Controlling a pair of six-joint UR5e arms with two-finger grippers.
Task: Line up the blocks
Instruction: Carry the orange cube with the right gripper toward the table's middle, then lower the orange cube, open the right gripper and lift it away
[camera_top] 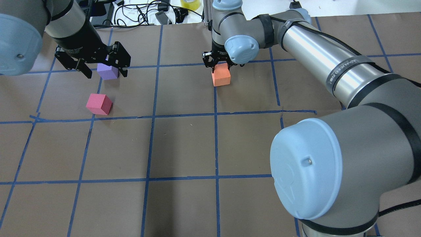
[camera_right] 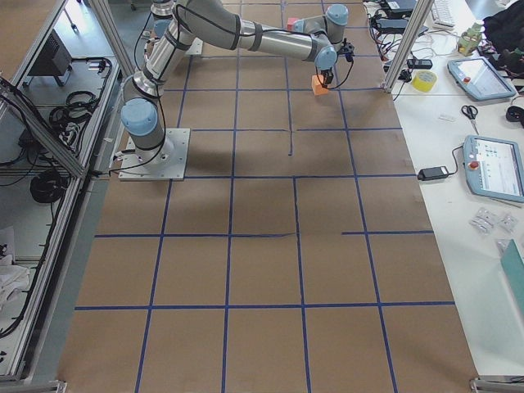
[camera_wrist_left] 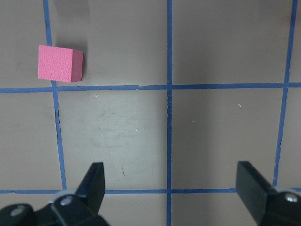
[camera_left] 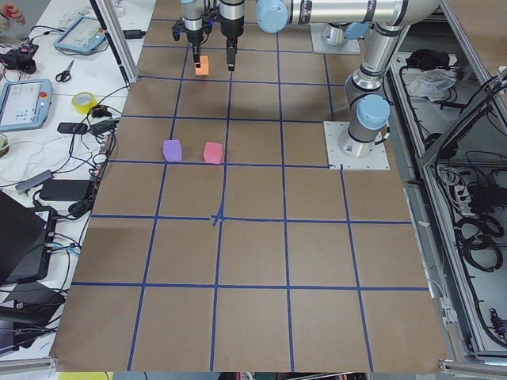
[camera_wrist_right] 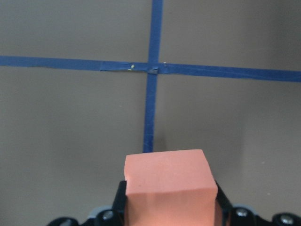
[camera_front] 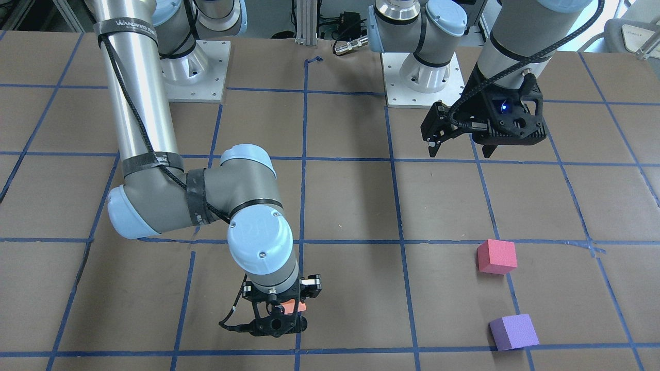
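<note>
Pinching orange block (camera_top: 221, 74), one of three

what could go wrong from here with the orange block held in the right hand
1. The orange block seems to stick out well below the right hand, so it may twist or slip in transit.
2. The pink block and purple block lie far off, on the side of the open left hand; carrying it there could crowd the two arms.
3. Set down off their axis, it would break the line.
</note>
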